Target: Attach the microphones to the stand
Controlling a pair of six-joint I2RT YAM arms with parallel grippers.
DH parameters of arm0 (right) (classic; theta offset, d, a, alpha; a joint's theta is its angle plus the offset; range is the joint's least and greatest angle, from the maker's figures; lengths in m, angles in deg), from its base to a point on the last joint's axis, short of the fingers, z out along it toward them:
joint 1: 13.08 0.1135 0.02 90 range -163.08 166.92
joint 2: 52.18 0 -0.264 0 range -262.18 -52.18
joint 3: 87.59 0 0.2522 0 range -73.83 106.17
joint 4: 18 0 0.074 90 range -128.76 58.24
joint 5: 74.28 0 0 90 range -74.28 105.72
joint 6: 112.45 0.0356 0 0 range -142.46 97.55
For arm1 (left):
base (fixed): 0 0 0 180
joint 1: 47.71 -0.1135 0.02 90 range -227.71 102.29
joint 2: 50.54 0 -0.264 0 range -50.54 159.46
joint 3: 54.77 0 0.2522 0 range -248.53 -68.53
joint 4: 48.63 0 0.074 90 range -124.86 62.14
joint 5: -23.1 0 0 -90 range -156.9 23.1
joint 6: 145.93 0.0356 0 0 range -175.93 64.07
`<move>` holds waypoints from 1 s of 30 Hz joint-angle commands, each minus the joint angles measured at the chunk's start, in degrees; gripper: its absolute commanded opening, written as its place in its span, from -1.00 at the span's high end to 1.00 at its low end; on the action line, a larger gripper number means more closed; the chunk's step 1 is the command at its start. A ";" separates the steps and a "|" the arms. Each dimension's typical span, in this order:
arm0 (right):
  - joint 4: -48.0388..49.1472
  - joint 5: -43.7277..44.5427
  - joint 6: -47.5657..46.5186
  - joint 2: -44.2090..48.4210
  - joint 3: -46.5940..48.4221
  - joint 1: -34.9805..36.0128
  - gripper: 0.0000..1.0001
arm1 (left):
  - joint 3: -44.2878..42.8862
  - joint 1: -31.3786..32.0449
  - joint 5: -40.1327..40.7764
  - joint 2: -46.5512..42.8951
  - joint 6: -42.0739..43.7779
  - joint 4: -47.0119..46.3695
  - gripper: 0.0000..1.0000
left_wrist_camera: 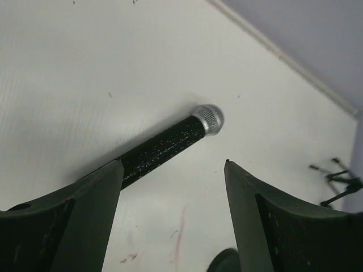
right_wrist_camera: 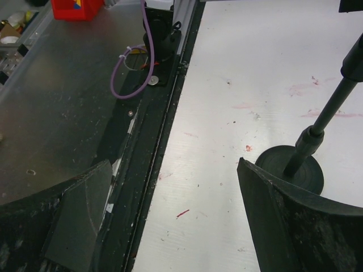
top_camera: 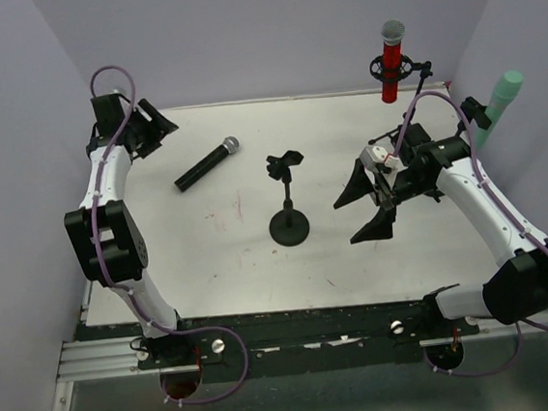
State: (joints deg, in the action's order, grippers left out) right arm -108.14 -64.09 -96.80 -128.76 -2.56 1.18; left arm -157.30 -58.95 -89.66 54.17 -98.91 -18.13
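Two clipped: red microphone (top_camera: 393,58), mint-green microphone (top_camera: 500,98) | black microphone (top_camera: 207,164) flat on table (top_camera: 212,270)

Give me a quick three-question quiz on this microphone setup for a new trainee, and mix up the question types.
1. True or false: the black microphone lies flat on the table.
2. Where is the red microphone? A) in the left pincer; B) clipped upright at the table's far edge; C) lying beside the black one.
3. Fill in: the left pincer and the right pincer both stand ___, holding nothing.

Key: 1 true; 2 B; 3 open.
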 commanded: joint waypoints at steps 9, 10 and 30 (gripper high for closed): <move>0.00 -1.49 0.17 0.20 -0.69 0.33 -0.99 | 10.29 10.81 16.19 -3.72 62.12 13.40 -0.85; 0.09 -1.58 0.25 0.20 -0.60 0.42 -0.99 | 10.46 10.89 14.95 -3.55 63.62 14.11 -0.83; -1.32 -1.40 -0.97 0.55 -0.07 0.33 -0.99 | 16.53 24.07 6.32 -1.35 71.99 17.36 -0.72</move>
State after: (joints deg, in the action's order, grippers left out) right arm -108.16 -64.09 -96.54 -128.76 -2.67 1.18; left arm -141.48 -37.31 -82.21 52.66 -29.10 -4.14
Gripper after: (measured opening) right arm 0.995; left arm 0.862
